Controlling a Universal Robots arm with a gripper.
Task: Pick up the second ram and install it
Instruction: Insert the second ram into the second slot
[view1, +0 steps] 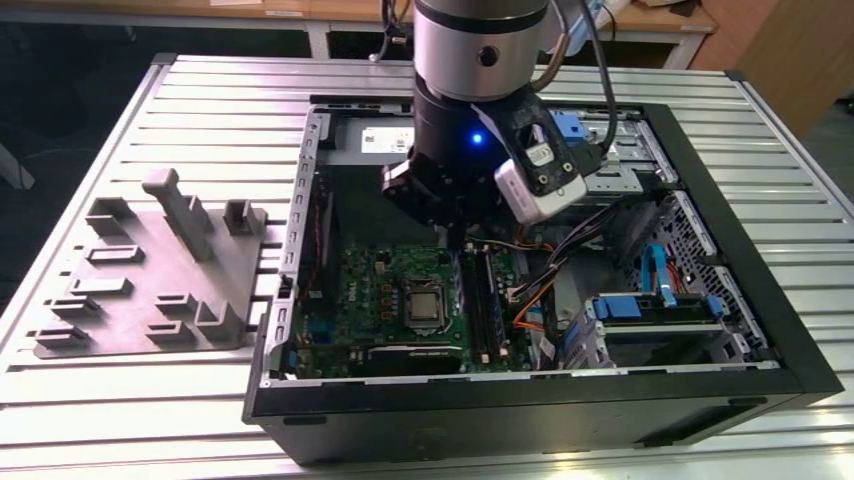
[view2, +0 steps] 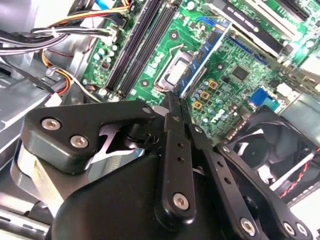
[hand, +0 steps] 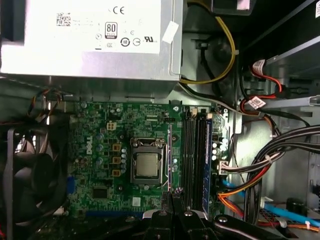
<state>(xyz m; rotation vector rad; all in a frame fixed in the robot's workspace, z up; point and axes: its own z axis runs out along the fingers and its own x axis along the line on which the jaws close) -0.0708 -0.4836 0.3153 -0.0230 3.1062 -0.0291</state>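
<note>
The fingers (view2: 175, 130) of the gripper (view2: 172, 100) are closed on one end of the second ram (view2: 204, 59), a thin blue-green stick. The stick is held on edge above the motherboard (hand: 100, 150). It is carried lengthways over the strip between the processor socket (hand: 146, 165) and the black memory slots (hand: 191, 160), parallel to the slots and not seated in any of them. A blue stick (hand: 206, 165) is seen standing in the outermost slot and is judged to be a first module already fitted. Around the board, a fan (hand: 25, 180) and bundled cables (hand: 280, 150) are seen inside the open computer case (view1: 534, 398), which is laid on a ribbed metal table (view1: 134, 420) beside a grey holder tray (view1: 147, 270). The pick-up is judged done. The lowering and pressing of the stick into a free slot are judged left to do.
</note>
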